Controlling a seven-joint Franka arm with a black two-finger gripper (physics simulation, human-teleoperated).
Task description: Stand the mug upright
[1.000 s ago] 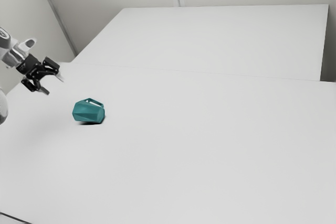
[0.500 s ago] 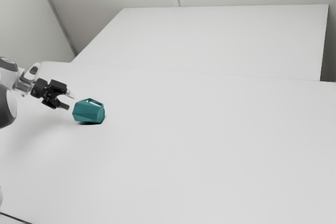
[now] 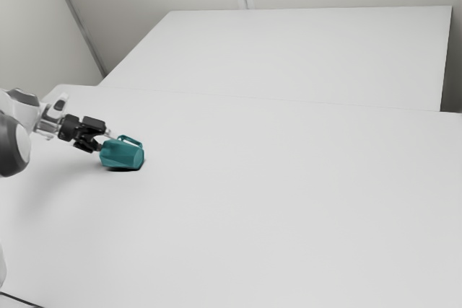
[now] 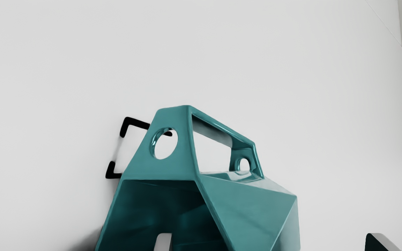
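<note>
Mug [image 3: 121, 155] lies on its side on the table [image 3: 289, 214], handle [image 4: 180, 165] up, mouth facing the pincer [image 3: 105, 141]. The pincer stands wide, one fingertip [image 4: 163, 243] at the mug's mouth, the other beyond the mug's side.

The arm [image 3: 29, 115] pairs rounded white shells with dark grey panels [image 3: 9, 151] and a blocky black claw [image 3: 105, 142].

"Is that mug [image 4: 244, 209] plastic?"
"Looks it: smooth, with a glossy sheen along the handle [image 4: 222, 128]."
"And the table [image 3: 289, 214]?"
"Smooth too, but matt."
"The gripper [image 3: 105, 141]?"
"Dull black, like plastic."
</note>
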